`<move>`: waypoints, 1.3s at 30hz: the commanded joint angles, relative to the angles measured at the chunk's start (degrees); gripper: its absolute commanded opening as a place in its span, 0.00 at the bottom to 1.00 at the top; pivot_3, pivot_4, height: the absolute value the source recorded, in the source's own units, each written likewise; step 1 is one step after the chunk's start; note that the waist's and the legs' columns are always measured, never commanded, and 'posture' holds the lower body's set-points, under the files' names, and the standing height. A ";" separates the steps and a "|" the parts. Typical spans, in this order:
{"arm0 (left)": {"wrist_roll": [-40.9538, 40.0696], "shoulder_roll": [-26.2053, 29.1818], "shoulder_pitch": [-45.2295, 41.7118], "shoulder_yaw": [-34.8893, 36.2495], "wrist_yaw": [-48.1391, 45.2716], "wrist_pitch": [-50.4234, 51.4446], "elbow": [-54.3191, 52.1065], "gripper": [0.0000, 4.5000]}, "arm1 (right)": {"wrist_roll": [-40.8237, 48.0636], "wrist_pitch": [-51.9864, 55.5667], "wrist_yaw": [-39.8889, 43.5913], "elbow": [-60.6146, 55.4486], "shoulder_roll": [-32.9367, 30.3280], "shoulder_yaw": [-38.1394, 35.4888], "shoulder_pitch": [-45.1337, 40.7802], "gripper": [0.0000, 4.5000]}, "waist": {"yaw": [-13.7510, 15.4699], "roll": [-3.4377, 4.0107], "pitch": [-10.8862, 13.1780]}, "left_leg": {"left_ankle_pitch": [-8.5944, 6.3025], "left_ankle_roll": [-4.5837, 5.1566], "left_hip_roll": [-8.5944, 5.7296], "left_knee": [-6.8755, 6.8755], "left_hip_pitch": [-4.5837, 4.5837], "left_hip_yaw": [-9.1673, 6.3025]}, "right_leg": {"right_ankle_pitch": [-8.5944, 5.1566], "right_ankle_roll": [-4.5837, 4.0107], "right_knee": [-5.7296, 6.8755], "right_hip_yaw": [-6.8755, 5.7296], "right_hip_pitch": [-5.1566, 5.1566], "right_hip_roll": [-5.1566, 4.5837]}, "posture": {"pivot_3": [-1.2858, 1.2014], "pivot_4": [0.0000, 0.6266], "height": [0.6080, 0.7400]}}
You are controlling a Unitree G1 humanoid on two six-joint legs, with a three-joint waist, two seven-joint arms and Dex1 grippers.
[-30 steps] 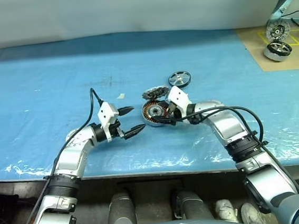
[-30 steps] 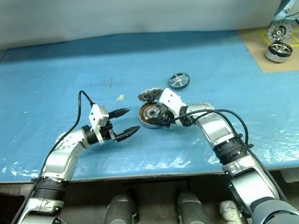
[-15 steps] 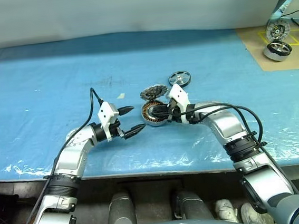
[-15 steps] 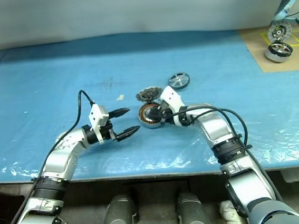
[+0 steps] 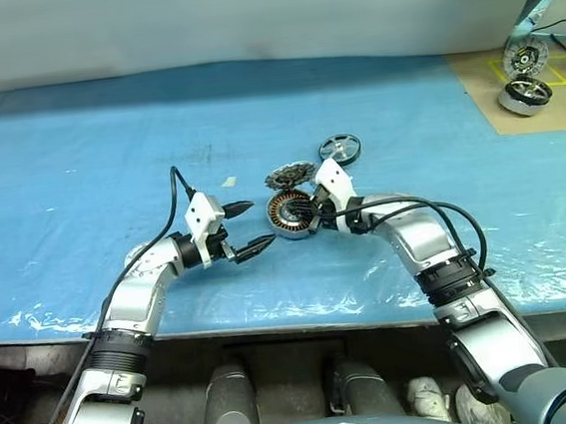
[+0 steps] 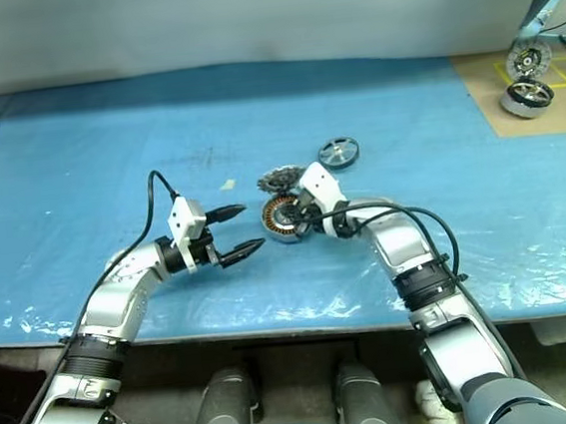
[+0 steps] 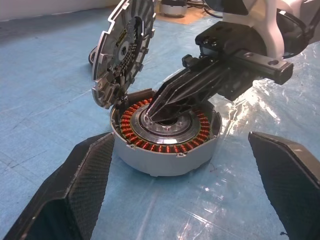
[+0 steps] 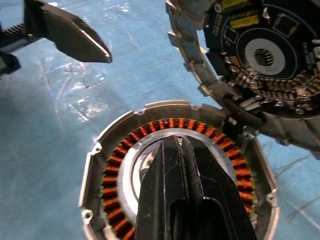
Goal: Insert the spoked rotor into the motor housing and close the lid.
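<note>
- The right gripper (image 7: 159, 111) has closed in the last second: its 2 black fingers, apart a second ago, are now pressed together with nothing between them.
- Their joined tip rests on the central hub of the motor housing (image 7: 165, 155), inside the ring of copper-orange windings.
- The lid (image 7: 122, 47) stands tilted up just behind these fingers, its lower edge touching the far rim of the housing, so the cup is open. It was leaning lower 1 second ago and now stands more upright.
- The spoked rotor (image 5: 340, 148) lies flat on the blue sheet (image 5: 79, 171), beyond the right fingers and apart from the housing; nothing holds it.
- The left gripper (image 5: 245, 228) has not moved: its 2 fingers are wide apart and empty, pointing at the housing from near it, 1 finger on each side of the housing in the left wrist view.
- My judgement: the closing took nothing, it only pokes or steadies the hub. The rotor is not yet inserted, so the task is still at an early step, and the rotor must be fetched next.
</note>
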 commanded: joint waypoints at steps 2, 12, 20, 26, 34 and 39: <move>0.30 0.06 -0.34 0.22 -0.12 -1.03 -1.32 1.00 | -4.64 -2.26 -0.57 2.30 -0.88 3.72 0.28 0.02 | -0.03 0.00 0.00 | 0.00 0.00 -0.01 0.00 0.00 0.00 | 0.00 0.00 -0.01 0.00 0.01 0.00 | 0.52 0.24 1.00; 0.46 -0.07 -0.34 0.33 0.03 -0.85 -1.51 1.00 | -12.98 -8.11 -0.11 2.41 -2.56 11.03 2.99 0.02 | -0.67 -0.01 -0.06 | 0.00 0.00 -0.01 -0.01 0.38 0.00 | -0.11 -0.18 -0.04 0.04 0.38 -0.01 | 0.52 0.24 1.00; 0.53 -0.14 -0.67 0.51 0.10 -0.86 -1.31 1.00 | -6.10 -5.00 0.56 0.57 0.49 4.34 2.07 0.02 | -1.24 -0.01 -0.06 | -0.01 0.01 -0.02 -0.05 0.63 0.01 | -0.15 -0.22 -0.10 0.14 0.60 -0.02 | 0.52 0.24 1.00; 0.48 -0.16 -0.77 0.63 0.07 -0.92 -1.10 1.00 | 1.48 1.65 4.03 -3.05 -0.08 -1.76 -0.35 0.02 | -1.18 0.00 -0.05 | -0.01 0.01 -0.03 -0.07 0.21 0.02 | -0.14 -0.21 -0.11 0.12 0.19 -0.01 | 0.52 0.24 1.00; 0.36 1.04 -1.46 1.80 -0.44 -1.24 0.21 1.00 | 10.29 12.14 13.42 -15.99 -8.73 -4.46 0.13 0.02 | -0.76 0.01 -0.03 | -0.01 0.01 0.01 -0.09 -0.02 -0.05 | 0.00 0.00 -0.09 -0.05 0.02 0.02 | 0.52 0.24 1.00; 0.53 1.19 -1.64 2.13 -0.37 -1.58 0.66 1.00 | 6.40 7.53 11.78 -12.60 -13.69 -4.90 -1.39 0.02 | -0.79 0.01 -0.03 | -0.01 0.01 -0.01 -0.07 -0.02 -0.05 | -0.01 0.00 -0.09 -0.05 0.02 0.00 | 0.52 0.24 1.00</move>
